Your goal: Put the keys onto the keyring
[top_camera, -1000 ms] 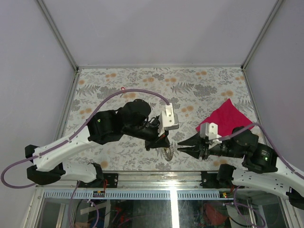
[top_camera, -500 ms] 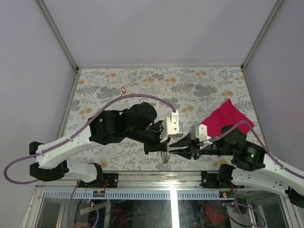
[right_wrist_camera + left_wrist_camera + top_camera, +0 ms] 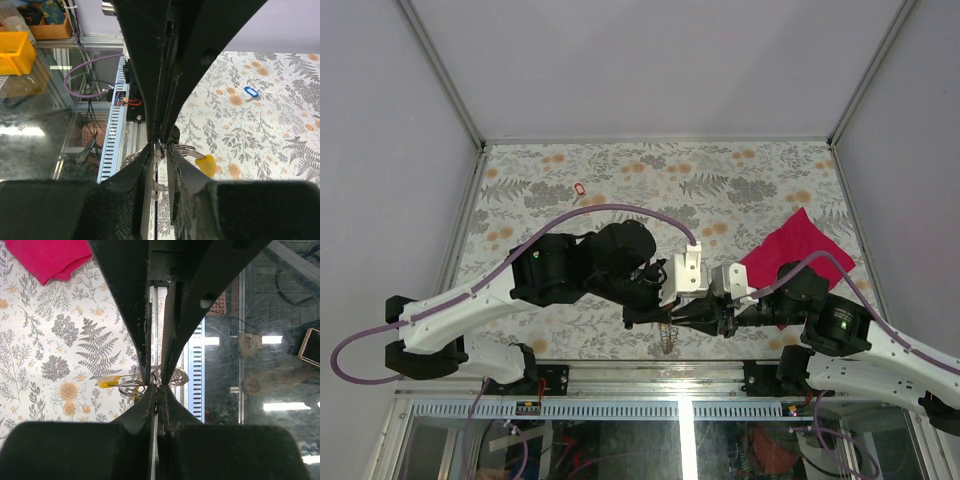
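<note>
Pressed flat together, the left claw is seen with its tapered black fingers nipping the keyring. The ring's thin silvery wire is coiled in loose loops that show on either side of the tips, close to the near edge of the counter. A small yellow plastic piece, smooth and rounded, is attached to the loops on the side away from that edge. The right claw is set tip to tip against the left one. Its matte, wedge-shaped fingers are held a narrow slit apart, and whether anything is gripped in that slit cannot be told. From above, the two dark wedges are seen pointing at each other, with the wire tangle just on the near side of their meeting point. A key with a blue plastic head is seen lying flat on the counter, well apart from the claws, and a tiny red-headed key is seen far off towards the left rear. The counter is covered by a pale sheet printed with grey ferns and orange flowers. A magenta cloth, soft and folded to a rough triangle, is laid on the right side, beside the right arm.
</note>
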